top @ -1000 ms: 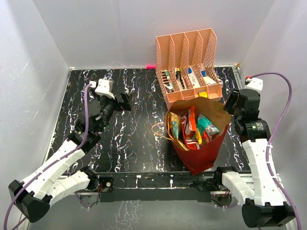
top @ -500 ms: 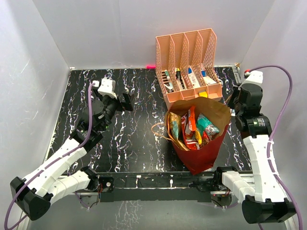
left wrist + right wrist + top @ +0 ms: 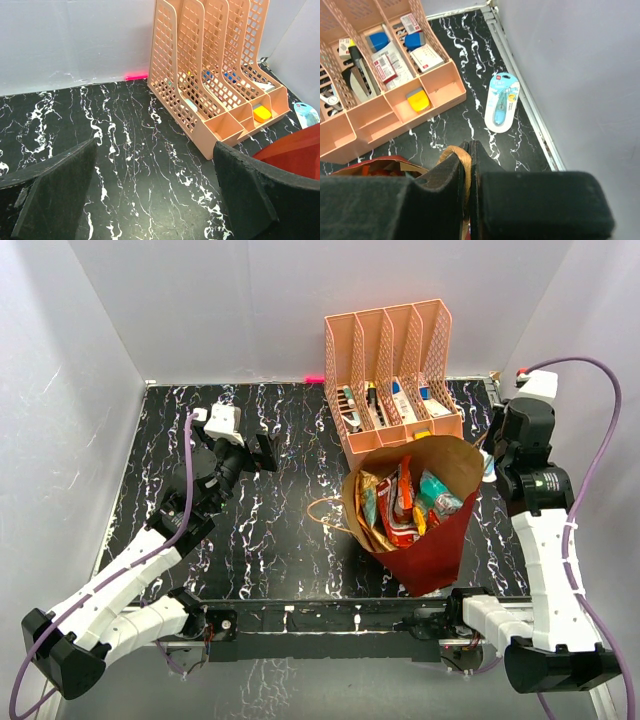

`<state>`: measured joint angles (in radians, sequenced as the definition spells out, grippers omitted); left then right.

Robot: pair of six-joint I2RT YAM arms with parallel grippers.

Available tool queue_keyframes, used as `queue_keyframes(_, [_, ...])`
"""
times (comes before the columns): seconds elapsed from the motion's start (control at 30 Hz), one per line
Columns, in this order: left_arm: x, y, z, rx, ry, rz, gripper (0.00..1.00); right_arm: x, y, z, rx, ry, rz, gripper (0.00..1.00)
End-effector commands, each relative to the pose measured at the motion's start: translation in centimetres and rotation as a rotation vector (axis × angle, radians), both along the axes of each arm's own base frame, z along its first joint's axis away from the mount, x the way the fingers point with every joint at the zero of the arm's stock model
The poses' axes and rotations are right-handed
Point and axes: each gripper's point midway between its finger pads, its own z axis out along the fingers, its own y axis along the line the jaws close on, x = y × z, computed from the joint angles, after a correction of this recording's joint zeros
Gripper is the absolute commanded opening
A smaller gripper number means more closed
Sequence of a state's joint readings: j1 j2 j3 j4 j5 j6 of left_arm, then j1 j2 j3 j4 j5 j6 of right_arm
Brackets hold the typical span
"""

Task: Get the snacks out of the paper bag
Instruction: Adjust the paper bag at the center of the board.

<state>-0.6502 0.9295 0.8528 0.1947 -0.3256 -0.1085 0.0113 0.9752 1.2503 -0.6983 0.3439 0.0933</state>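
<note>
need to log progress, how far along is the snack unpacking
Nothing done yet: the snacks all sit inside the paper bag. In hand: the right gripper is shut on the bag's twine handle; the left gripper hangs open, apart from the bag. Left: every packet has to come out.

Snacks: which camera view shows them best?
The top view: it looks into the open bag at the packed snacks. The left wrist view catches only the bag's red corner; the right wrist view only its rim and handle.
</note>
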Motion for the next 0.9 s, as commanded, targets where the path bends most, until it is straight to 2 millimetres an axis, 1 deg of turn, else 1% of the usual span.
queue_keyframes(0.0, [0.1,0.1,0.9,-0.023,-0.027,0.015,0.98,0.5,-1.8,9.5,-0.051,-0.282,-0.087,0.07])
queue_keyframes(0.1, [0.3,0.0,0.6,-0.018,-0.022,0.017,0.98,0.7,-1.4,10.3,-0.051,-0.293,-0.056,0.07])
queue_keyframes(0.17, [0.3,0.0,0.5,-0.015,-0.019,0.018,0.98,0.7,-0.2,10.3,-0.037,-0.294,0.013,0.07])
queue_keyframes(0.27, [0.3,-0.1,0.5,-0.017,-0.015,0.012,0.98,0.0,2.5,9.8,0.01,-0.304,0.162,0.07])
queue_keyframes(0.3, [0.3,-0.2,0.4,-0.018,-0.011,0.009,0.98,-0.3,3.4,9.3,0.036,-0.3,0.206,0.07])
queue_keyframes(0.4, [0.2,-0.7,0.3,-0.035,0.008,-0.007,0.98,-1.1,7.3,8.2,0.126,-0.285,0.407,0.07])
queue_keyframes(0.43, [0.2,-1.0,0.4,-0.057,0.021,-0.01,0.99,-1.5,8.5,8.1,0.154,-0.282,0.469,0.07])
queue_keyframes(0.47, [0.2,-1.3,1.1,-0.088,0.042,-0.015,0.98,-1.8,9.4,8.0,0.184,-0.281,0.508,0.07])
queue_keyframes(0.57, [-0.5,-2.5,2.2,-0.164,0.199,-0.042,0.99,-2.4,11.1,8.0,0.265,-0.264,0.58,0.07])
queue_keyframes(0.63, [-1.7,-3.8,2.4,-0.223,0.317,-0.094,0.99,-2.5,11.6,7.9,0.286,-0.25,0.602,0.07])
queue_keyframes(0.67, [-2.4,-4.9,2.5,-0.259,0.37,-0.144,0.98,-2.5,11.6,7.8,0.291,-0.246,0.599,0.07])
queue_keyframes(0.7, [-3.2,-6.1,3.0,-0.309,0.415,-0.206,0.98,-2.4,11.6,7.7,0.29,-0.247,0.596,0.07])
queue_keyframes(0.77, [-5.5,-9.2,3.9,-0.408,0.505,-0.389,0.98,-2.4,11.3,7.8,0.282,-0.259,0.582,0.07])
queue_keyframes(0.83, [-7.4,-11.6,4.6,-0.514,0.57,-0.55,0.98,-2.5,10.9,7.9,0.269,-0.272,0.563,0.07])
queue_keyframes(0.87, [-8.1,-12.6,4.0,-0.581,0.638,-0.595,0.98,-2.4,10.6,7.9,0.26,-0.277,0.55,0.07])
